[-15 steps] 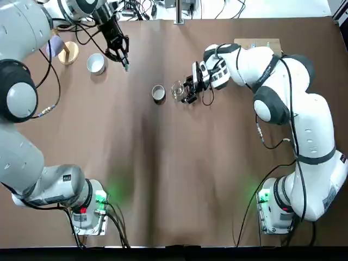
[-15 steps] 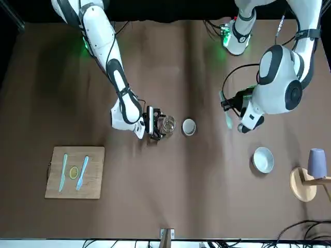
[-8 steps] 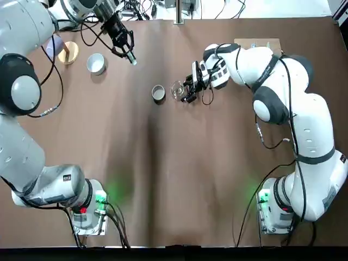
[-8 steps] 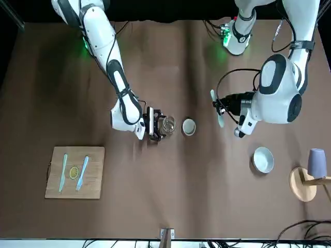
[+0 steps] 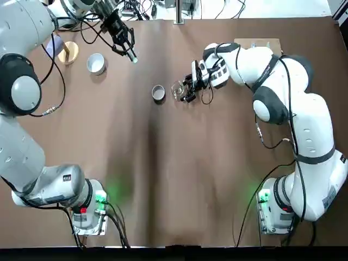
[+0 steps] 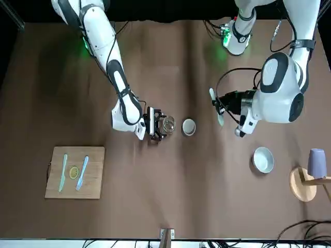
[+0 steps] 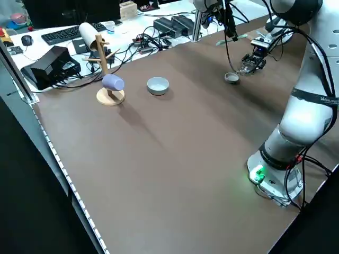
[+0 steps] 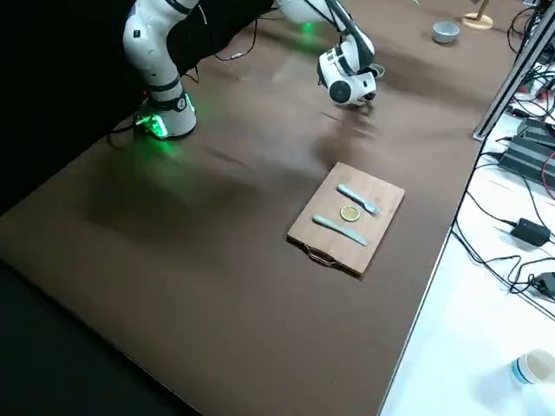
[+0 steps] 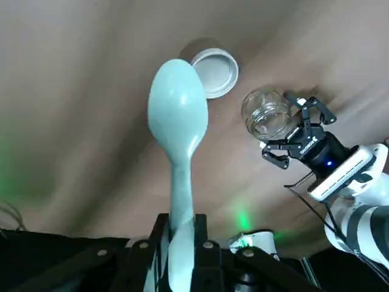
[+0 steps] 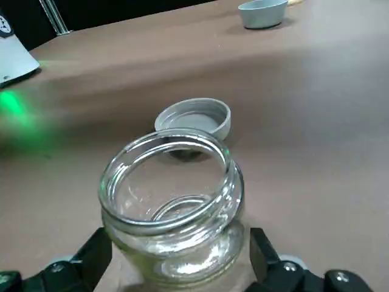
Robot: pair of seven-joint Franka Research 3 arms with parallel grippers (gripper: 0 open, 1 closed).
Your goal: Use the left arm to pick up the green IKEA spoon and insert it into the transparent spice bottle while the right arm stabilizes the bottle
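Observation:
My left gripper (image 5: 127, 50) hangs over the far left part of the table, shut on the handle of the green IKEA spoon (image 6: 214, 106). In the left wrist view the pale spoon (image 9: 178, 118) points bowl-first away from the fingers (image 9: 206, 243), above the table. The transparent spice bottle (image 5: 177, 88) stands upright and open-mouthed near the table's middle. My right gripper (image 5: 186, 90) holds it from the right side. In the right wrist view both fingers (image 10: 92, 252) press the bottle (image 10: 173, 204) low on its wall.
A grey round cap (image 5: 158, 93) lies just left of the bottle. A white bowl (image 5: 96, 63) and a wooden mug stand with a purple mug (image 6: 309, 178) sit far left. A wooden board (image 6: 75, 172) with teal cutlery lies far right.
My left gripper has carried the spoon up and toward the table's middle, away from the white bowl. The right gripper and the bottle have stayed in place.

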